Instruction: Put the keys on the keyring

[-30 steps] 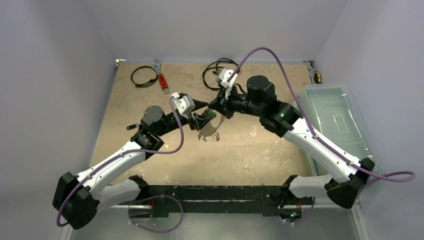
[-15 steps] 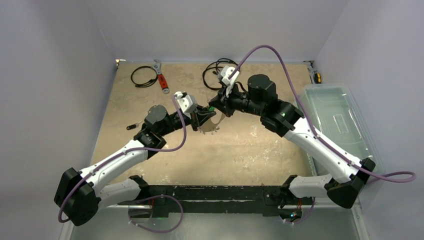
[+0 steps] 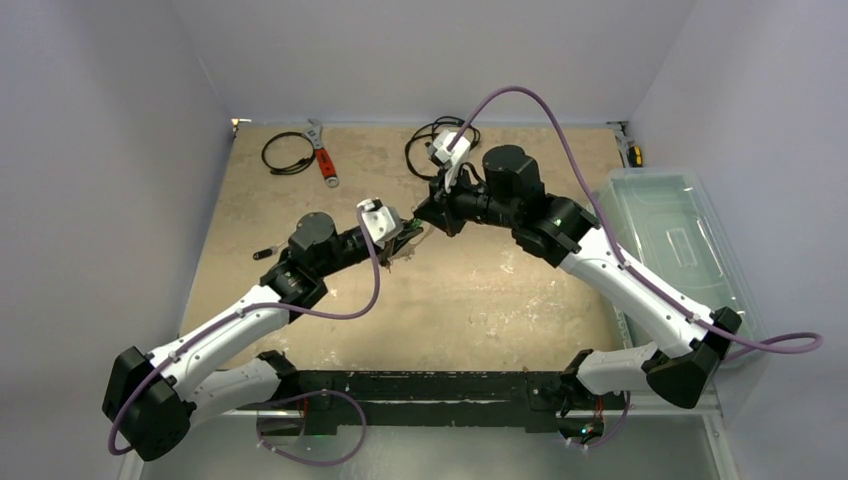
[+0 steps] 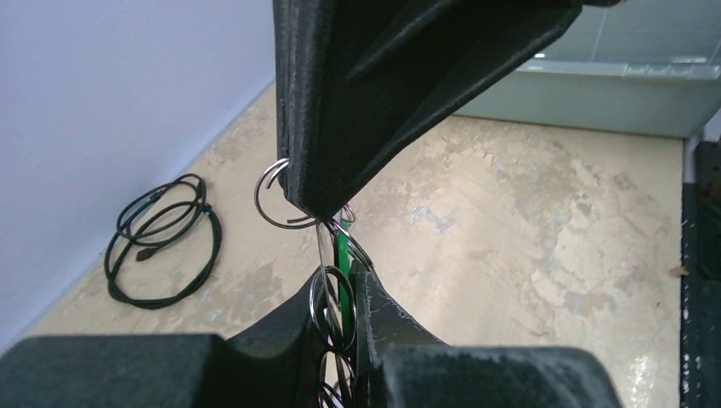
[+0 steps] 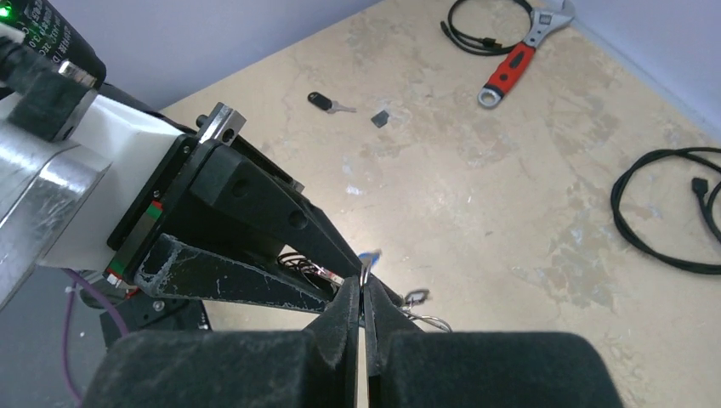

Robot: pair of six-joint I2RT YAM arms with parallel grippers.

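Both grippers meet above the middle of the table. My left gripper (image 3: 402, 232) (image 4: 349, 280) is shut on a bunch of keys: stacked wire rings (image 4: 330, 297) and a green tag (image 4: 343, 268) sit between its jaws. A thin silvery strip (image 4: 321, 246), the keyring seen edge-on, runs up from the bunch to the right gripper's tip. My right gripper (image 3: 424, 213) (image 5: 363, 285) is shut on that thin metal edge (image 5: 364, 270). A blue tag (image 5: 371, 255) shows just past it. One small ring (image 4: 272, 195) sticks out beside the right fingertip. A loose key with a dark tag (image 5: 327, 103) (image 3: 263, 253) lies on the table.
A red-handled wrench (image 3: 322, 155) and a black cable coil (image 3: 288, 152) lie at the back left. Another cable coil (image 3: 432, 140) lies at the back centre. A clear plastic bin (image 3: 680, 240) stands along the right edge. A small dark scrap (image 5: 380, 118) lies near the loose key.
My left gripper has closed on the key bunch below the right gripper's tip. The ring no longer dangles below it. The right arm has shifted slightly left.
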